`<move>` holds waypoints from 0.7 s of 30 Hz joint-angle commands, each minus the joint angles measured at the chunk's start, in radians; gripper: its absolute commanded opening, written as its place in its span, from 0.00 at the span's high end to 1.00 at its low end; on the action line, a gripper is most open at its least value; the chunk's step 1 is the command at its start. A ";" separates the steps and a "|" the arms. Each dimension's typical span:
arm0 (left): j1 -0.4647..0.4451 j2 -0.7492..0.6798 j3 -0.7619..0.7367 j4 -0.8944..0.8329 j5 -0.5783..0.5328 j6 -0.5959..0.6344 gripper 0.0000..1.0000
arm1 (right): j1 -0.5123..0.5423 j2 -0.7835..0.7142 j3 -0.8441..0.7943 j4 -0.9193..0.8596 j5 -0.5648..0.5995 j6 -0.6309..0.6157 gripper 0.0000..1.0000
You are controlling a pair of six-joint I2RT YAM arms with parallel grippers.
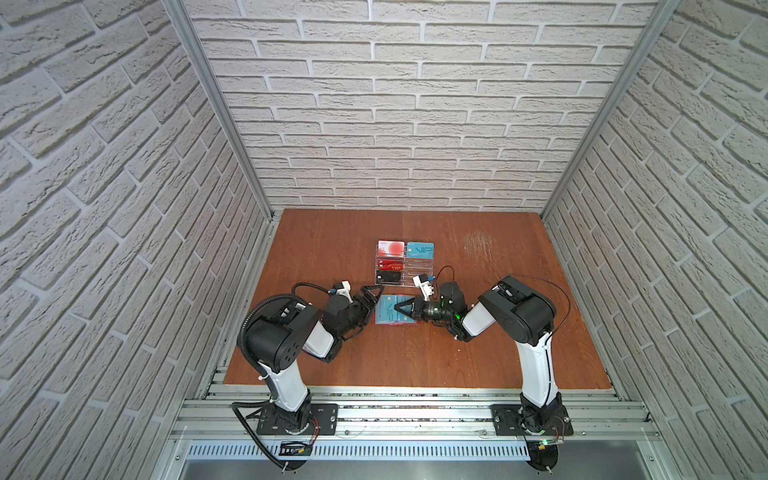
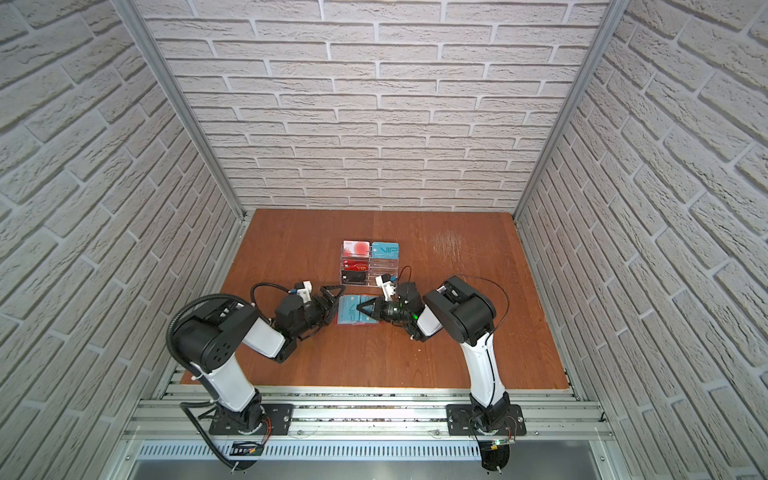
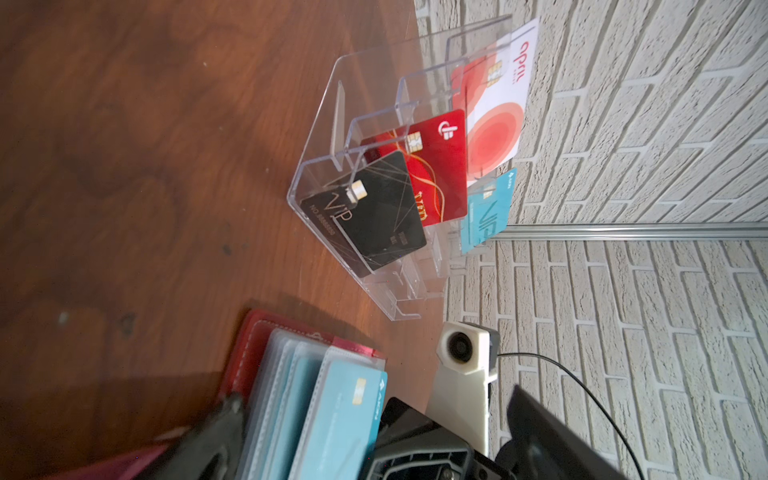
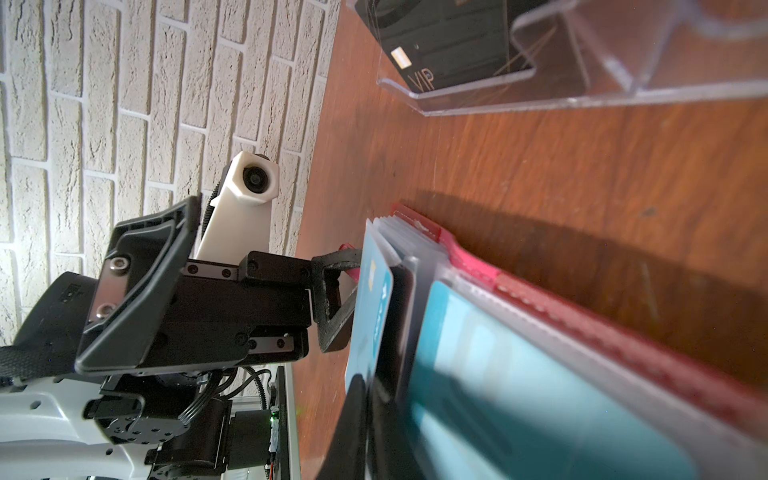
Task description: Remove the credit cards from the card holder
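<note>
The small red leather-like card holder (image 1: pixel 382 319) lies open on the brown wooden bench (image 1: pixel 332 249), at 6 o'clock from the clear acrylic stand (image 1: pixel 415 272). The right gripper (image 1: pixel 399 308), reaching from 3 o'clock, pinches its teal plastic card (image 4: pixel 370 316); best to pull slowly along the sleeve. The left gripper (image 1: pixel 372 302), wide apart at 9 o'clock, should pin the cover.

The blurred, cut-off right pincer (image 4: pixel 374 365) covers the end of the teal card (image 4: pixel 370 307) it pinches.

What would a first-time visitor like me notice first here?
Two black-and-white arms meet mid-table over an open red card holder; the right tool is shut on a teal card in it, and the left tool gapes open beside it. Behind stands a clear stand of colourful cards.
</note>
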 commanded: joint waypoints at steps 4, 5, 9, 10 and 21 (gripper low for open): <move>-0.001 0.009 -0.033 -0.087 -0.001 0.005 0.02 | -0.018 -0.009 -0.023 0.000 -0.003 0.001 0.94; -0.001 0.008 -0.033 -0.087 -0.001 0.005 0.02 | -0.020 -0.009 -0.025 0.000 -0.006 0.002 0.94; -0.001 0.009 -0.032 -0.088 -0.002 0.006 0.02 | -0.029 -0.011 -0.032 0.003 -0.007 0.004 0.94; -0.001 0.010 -0.033 -0.087 -0.002 0.006 0.02 | -0.032 -0.012 -0.033 0.007 -0.008 0.005 0.94; -0.001 0.007 -0.029 -0.094 -0.003 0.009 0.02 | -0.061 -0.005 -0.065 0.055 -0.022 0.023 0.94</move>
